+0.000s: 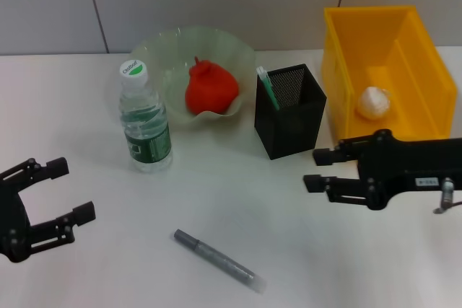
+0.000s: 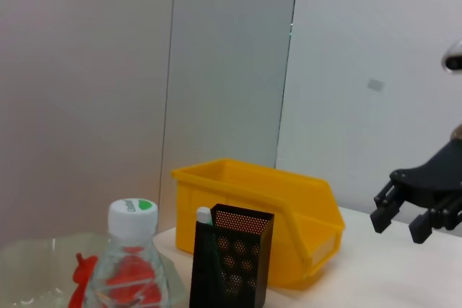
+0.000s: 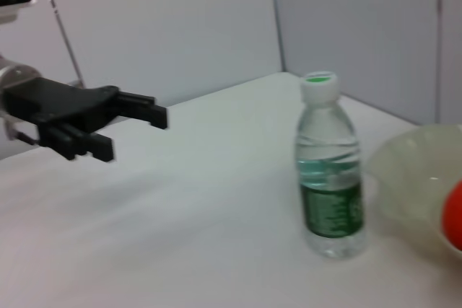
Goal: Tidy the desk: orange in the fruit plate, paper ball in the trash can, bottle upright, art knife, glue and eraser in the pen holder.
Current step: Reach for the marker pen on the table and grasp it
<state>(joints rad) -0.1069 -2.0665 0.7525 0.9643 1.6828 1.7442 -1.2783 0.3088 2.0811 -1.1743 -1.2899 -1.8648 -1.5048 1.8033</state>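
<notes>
The orange (image 1: 211, 89) lies in the pale green fruit plate (image 1: 173, 48). The clear bottle (image 1: 144, 120) stands upright on the table with its white cap on. In the yellow trash can (image 1: 404, 41) rests the paper ball (image 1: 375, 102). The black mesh pen holder (image 1: 290, 110) holds the green and white glue (image 1: 267, 86). The grey art knife (image 1: 215, 260) lies flat near the front edge. The eraser is out of view. My left gripper (image 1: 71, 190) hovers open at the front left. My right gripper (image 1: 313, 169) is open just front-right of the pen holder, holding nothing.
Bare white table lies between the two grippers around the art knife. The trash can stands close behind the right arm. A grey panelled wall (image 2: 216, 55) backs the table.
</notes>
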